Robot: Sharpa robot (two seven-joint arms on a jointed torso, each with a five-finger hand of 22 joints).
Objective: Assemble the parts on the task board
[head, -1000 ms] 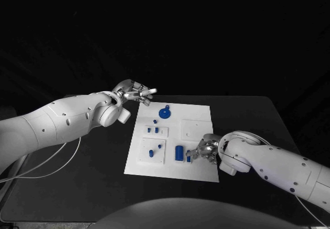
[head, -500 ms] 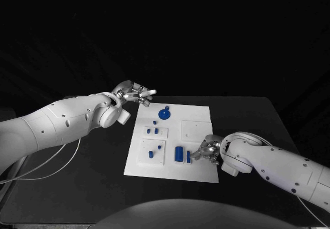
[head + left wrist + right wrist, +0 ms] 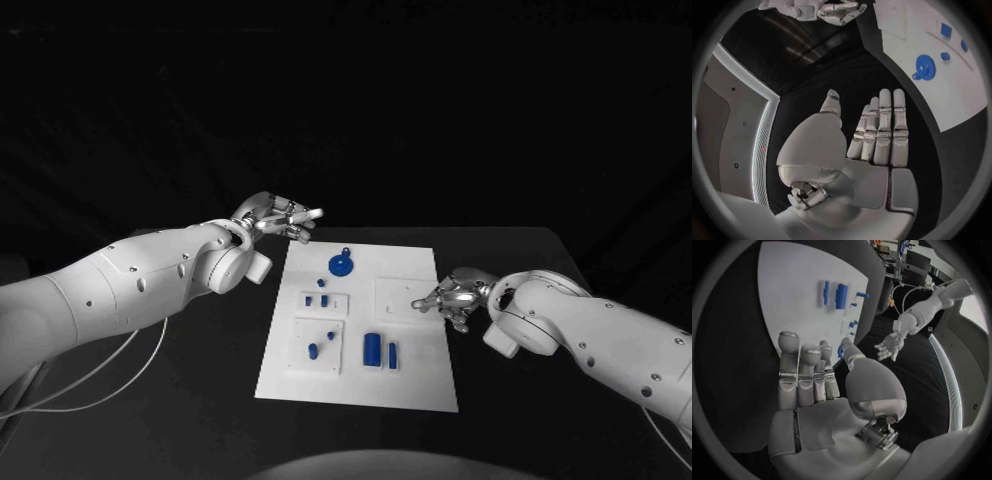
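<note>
1. The black counter (image 3: 202,360) carries the white task board (image 3: 411,375), a flat rectangular plate lying between the two hands.
2. The left hand (image 3: 278,216) hovers off the board's far corner, fingers (image 3: 882,125) straight and empty.
3. The right hand (image 3: 456,297) hangs at the board's opposite edge, fingers (image 3: 801,375) extended, holding nothing.
4. Blue parts (image 3: 375,347) lie on the board between both hands; a round one (image 3: 342,265) sits nearer the left fingers.

No text, label, brand, number or sign can be read on anything here. The board (image 3: 411,382) is plain white and bears no markings that can be made out, and the blue parts (image 3: 374,348) on it carry no lettering.
</note>
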